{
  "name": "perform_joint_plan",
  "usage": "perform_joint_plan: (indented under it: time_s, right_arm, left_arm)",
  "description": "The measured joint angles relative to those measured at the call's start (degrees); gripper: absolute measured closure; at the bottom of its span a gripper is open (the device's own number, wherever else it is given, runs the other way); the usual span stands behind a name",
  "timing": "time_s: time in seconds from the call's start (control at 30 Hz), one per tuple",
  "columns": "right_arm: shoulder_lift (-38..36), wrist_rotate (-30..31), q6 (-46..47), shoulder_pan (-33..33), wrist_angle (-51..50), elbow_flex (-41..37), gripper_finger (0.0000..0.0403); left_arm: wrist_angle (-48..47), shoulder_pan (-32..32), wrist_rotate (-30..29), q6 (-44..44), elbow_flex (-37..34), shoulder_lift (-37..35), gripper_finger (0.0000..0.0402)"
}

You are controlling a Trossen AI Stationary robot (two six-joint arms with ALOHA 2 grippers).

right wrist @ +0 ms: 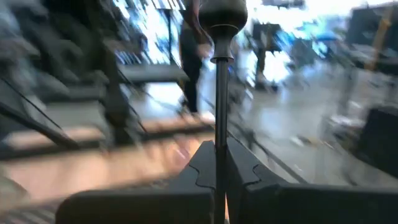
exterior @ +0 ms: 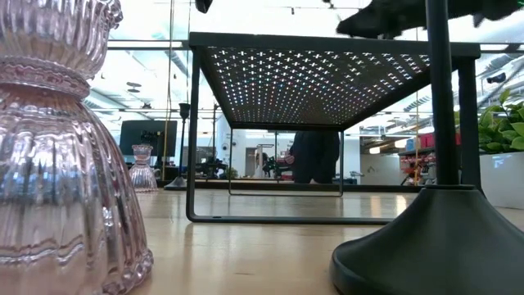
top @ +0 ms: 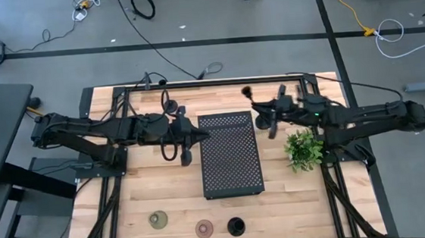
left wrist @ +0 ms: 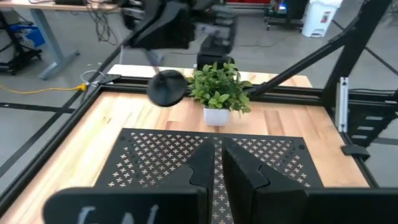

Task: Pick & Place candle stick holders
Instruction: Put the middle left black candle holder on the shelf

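Three holders stand in a row near the tray point(top: 230, 154): an olive one point(top: 158, 220), a pinkish one point(top: 204, 228), a black one point(top: 236, 225). The right tool point(top: 263, 107) clamps a slim black-stemmed holder point(right wrist: 220, 81) beside the tray; the left tool point(top: 193, 136), at its opposite side, has its fingers narrowed together, holding nothing.

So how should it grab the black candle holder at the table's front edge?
Probably by the slim upright stem of the black candle stick holder, pinched from either side, coming from above: its round base is too wide. The right gripper holds another black holder that way.
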Motion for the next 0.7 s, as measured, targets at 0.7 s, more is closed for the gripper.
perform_joint_plan:
  time_s: [0.7]
  right_arm:
    - [7.4, -7.5, -0.3, -2.4, 32.5, -10.9, 0.0402]
  left_arm:
    - [2.1, -0.1, -2.5, 1.5, 0.0, 0.0, 0.0367]
